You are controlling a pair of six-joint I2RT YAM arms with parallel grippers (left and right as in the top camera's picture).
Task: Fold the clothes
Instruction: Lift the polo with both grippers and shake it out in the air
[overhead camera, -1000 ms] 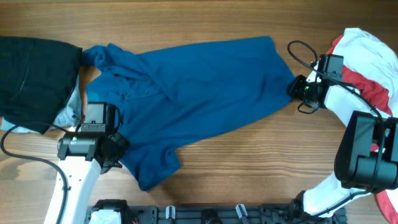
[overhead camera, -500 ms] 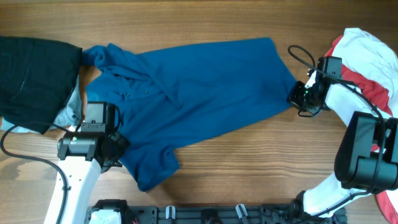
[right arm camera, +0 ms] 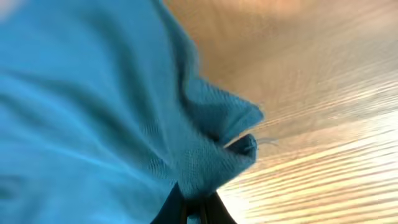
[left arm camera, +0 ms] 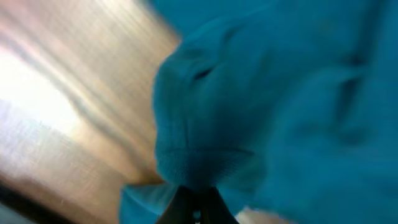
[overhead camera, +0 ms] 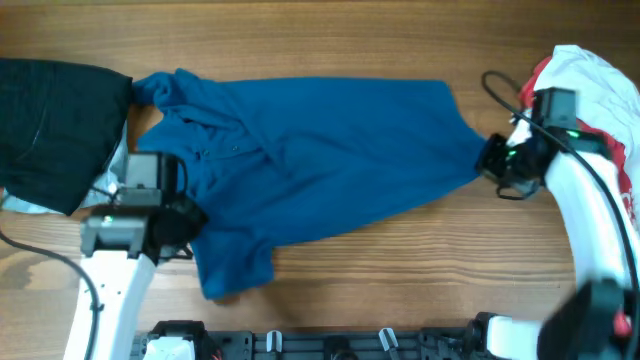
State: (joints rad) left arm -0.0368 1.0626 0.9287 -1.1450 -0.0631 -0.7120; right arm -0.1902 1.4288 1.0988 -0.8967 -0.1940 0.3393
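The deep-blue polo shirt (overhead camera: 320, 150) lies spread lengthwise across the wooden table (overhead camera: 400, 260), with its collar (overhead camera: 170, 88) toward the left and its hem end toward the right. The short button placket (overhead camera: 215, 150) faces up just below the collar. One short sleeve (overhead camera: 235, 265) extends toward the near edge of the table, its end slightly rumpled. The body of the shirt is largely flat, with shallow creases running along its length, and it narrows to a drawn point at the right end. The left gripper (overhead camera: 185, 222) sits at the shirt's left edge, just beside that sleeve. Its wrist view, though blurred, shows blue fabric bunched down into the closed fingers, so it is clamped on the shirt. The right gripper (overhead camera: 493, 160) is at the pointed right corner of the shirt. Its wrist view shows a folded tuck of the knit fabric pinched between the closed fingers, with bare wood beyond. A black garment (overhead camera: 55, 125) lies at the far left, its edge touching or overlapping the collar area, and a strip of pale-blue cloth (overhead camera: 112, 172) shows beneath it beside the left arm. A red-and-white top (overhead camera: 590, 80) is heaped at the right edge, behind the right arm and apart from the shirt. A black cable (overhead camera: 500, 88) loops from the right wrist over the wood.
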